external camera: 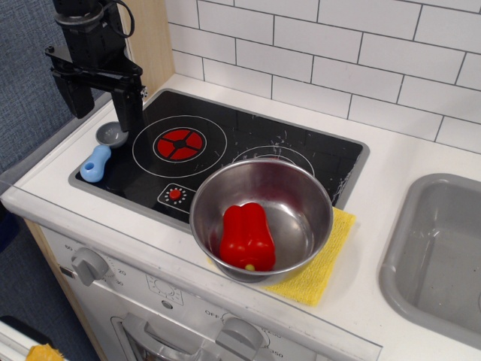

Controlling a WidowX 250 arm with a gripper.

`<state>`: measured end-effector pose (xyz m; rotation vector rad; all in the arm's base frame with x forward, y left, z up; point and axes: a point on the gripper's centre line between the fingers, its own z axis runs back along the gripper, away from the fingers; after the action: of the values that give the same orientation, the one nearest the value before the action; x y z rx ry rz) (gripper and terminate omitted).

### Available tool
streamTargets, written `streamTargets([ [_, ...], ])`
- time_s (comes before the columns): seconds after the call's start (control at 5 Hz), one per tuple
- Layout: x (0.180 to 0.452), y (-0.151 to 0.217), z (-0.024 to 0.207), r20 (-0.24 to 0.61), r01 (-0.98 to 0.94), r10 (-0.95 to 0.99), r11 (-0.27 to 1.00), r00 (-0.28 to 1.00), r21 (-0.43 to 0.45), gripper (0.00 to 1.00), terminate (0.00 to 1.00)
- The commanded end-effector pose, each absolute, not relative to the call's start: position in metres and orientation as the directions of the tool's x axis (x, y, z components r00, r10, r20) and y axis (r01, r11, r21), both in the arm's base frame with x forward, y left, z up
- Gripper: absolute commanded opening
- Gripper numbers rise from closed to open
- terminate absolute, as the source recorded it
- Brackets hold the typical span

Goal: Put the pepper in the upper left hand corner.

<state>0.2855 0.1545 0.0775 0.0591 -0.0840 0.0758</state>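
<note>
The red pepper (pixel 247 236) lies inside a steel bowl (pixel 301 197) at the front of the cooktop, its yellow-green stem stub pointing toward me. The upper left corner (pixel 167 95) of the black cooktop is near the pale wooden post and the white tile wall. My gripper (pixel 104 104) hangs above the cooktop's left edge, far left of the bowl, jaws spread apart with nothing between them.
A blue-handled scoop (pixel 101 154) with a grey bowl lies at the cooktop's left edge under the gripper. A red printed burner circle (pixel 179 144) is on the cooktop. A yellow cloth (pixel 323 265) lies under the bowl. A grey sink (pixel 440 256) is at right.
</note>
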Motion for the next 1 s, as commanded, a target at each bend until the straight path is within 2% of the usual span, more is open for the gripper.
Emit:
streamTargets([
  [0.0, 0.285, 0.154, 0.078, 0.086, -0.078, 0.073, 0.995, 0.994, 0.056, 1.00, 0.00],
  [0.4, 0.267, 0.080, 0.101, 0.106, 0.133, -0.134, 0.991, 0.985, 0.022, 1.00, 0.00],
  [0.6, 0.252, 0.039, 0.104, 0.086, 0.138, -0.144, 0.988, 0.986, 0.075, 1.00, 0.00],
  [0.8, 0.247, -0.002, 0.085, 0.039, 0.133, -0.140, 0.982, 0.989, 0.137, 1.00, 0.00],
])
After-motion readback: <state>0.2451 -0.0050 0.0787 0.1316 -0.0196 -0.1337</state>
